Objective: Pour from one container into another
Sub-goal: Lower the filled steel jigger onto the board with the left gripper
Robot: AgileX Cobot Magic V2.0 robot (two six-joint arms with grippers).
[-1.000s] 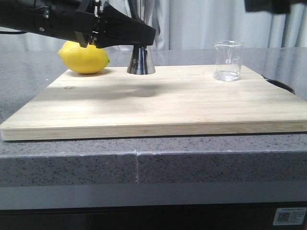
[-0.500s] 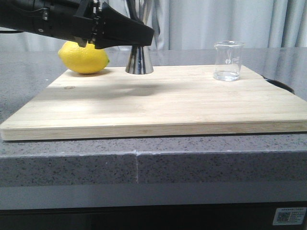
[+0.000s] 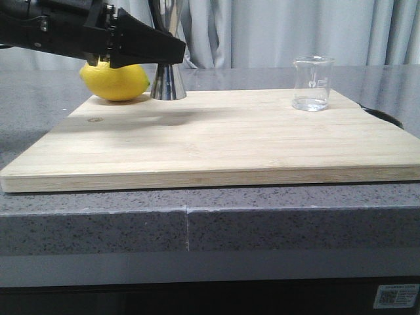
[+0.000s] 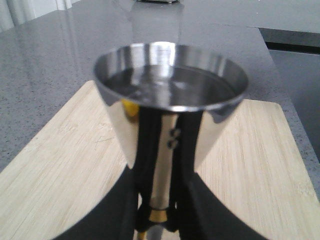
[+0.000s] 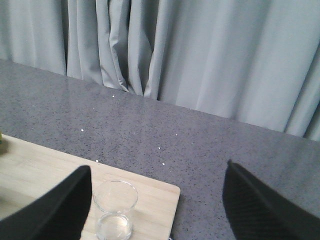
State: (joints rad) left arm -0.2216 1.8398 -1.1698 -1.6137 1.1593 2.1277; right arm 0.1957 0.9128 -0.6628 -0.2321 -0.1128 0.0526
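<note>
– Which step are we on?

– We have the tall shiny steel hourglass-shaped jigger with a thin gold band [image 3: 167, 77] in our left claw [image 4: 159, 212]. The black fingers [image 4: 186, 150] squeeze its narrow middle. It stands straight, at the back of the light wooden cutting board [image 3: 216, 141], just beside the yellow lemon [image 3: 115, 80]. We cannot tell if its foot touches the board.

– Where is the small clear glass beaker with white marks [image 3: 312, 83]?

– It stands on the far right of the board, well apart from the jigger. A little clear water sits in it.

– And our right claw [image 5: 156, 200]?

– It hangs above the beaker with its fingers spread wide, holding nothing.

– So what comes next?

– We think the pour is done. The left claw needs to set the jigger down and let go gently.
</note>
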